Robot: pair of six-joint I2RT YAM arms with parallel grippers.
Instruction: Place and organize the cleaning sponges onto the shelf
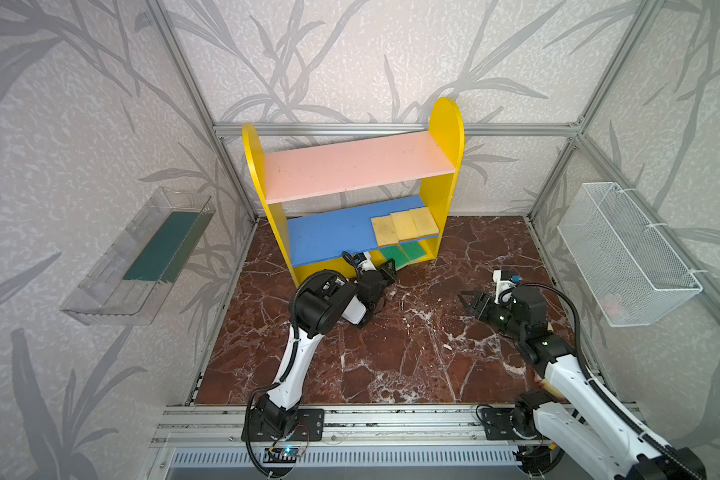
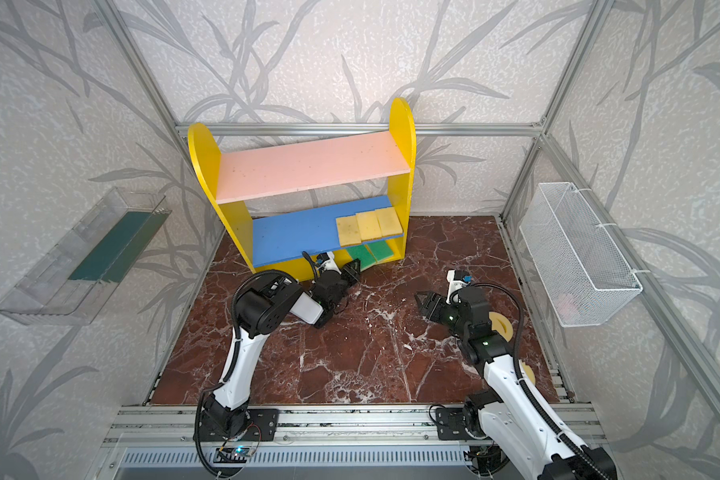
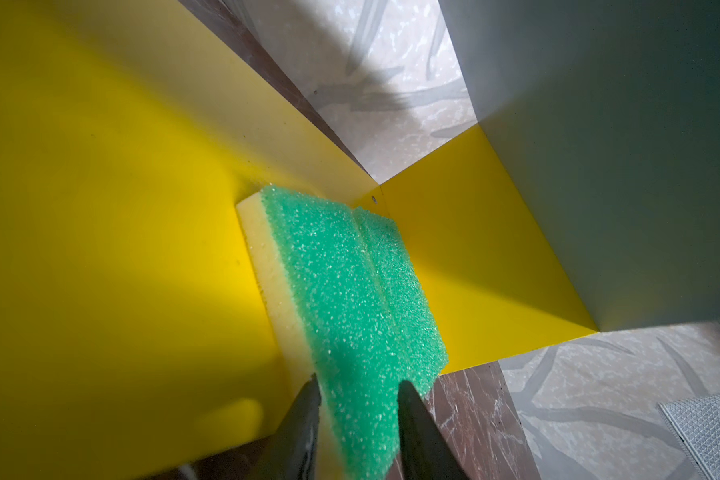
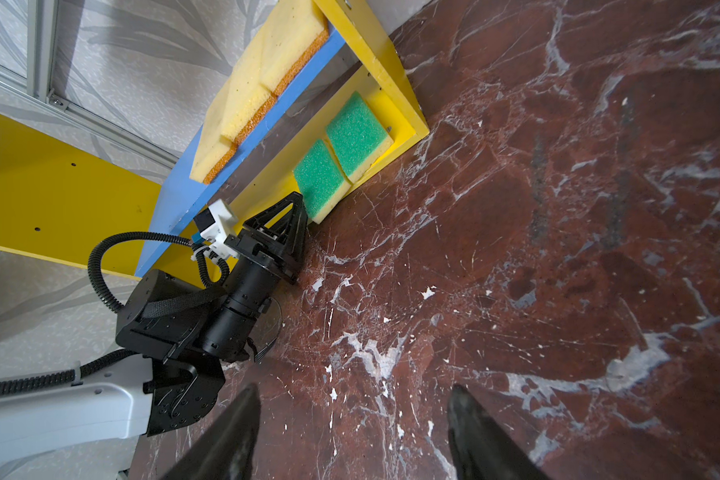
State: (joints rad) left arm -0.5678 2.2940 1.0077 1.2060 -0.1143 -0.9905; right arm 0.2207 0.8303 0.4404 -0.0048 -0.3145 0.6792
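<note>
**Supervisor:** Well, where do the cleaning sponges stand?

**Operator:** Inspected from my station. Three orange-backed sponges (image 1: 404, 225) lie foam up, side by side, at the right end of the blue middle board (image 1: 329, 237) of the shelf (image 1: 445, 124). Two more lie green face up on the yellow base (image 3: 100, 208) below, touching each other. The right green sponge (image 4: 356, 133) sits just beside the side panel (image 4: 391, 75). The left green sponge (image 4: 321, 178) juts past the base's front edge. A round yellow sponge (image 2: 500, 323) lies on the marble floor (image 1: 391, 353), partly hidden behind my right arm. What looks like a second (image 2: 526, 371) lies near it.

**Supervisor:** And the grippers?

**Operator:** My left gripper (image 3: 356, 380) reaches in low under the blue board. Its fingers (image 3: 308, 399) are closed on the near end of the left green sponge, one on each side. My right gripper (image 4: 353, 388) hovers above bare floor, well apart from the shelf, fingers spread wide with nothing between them.
</note>
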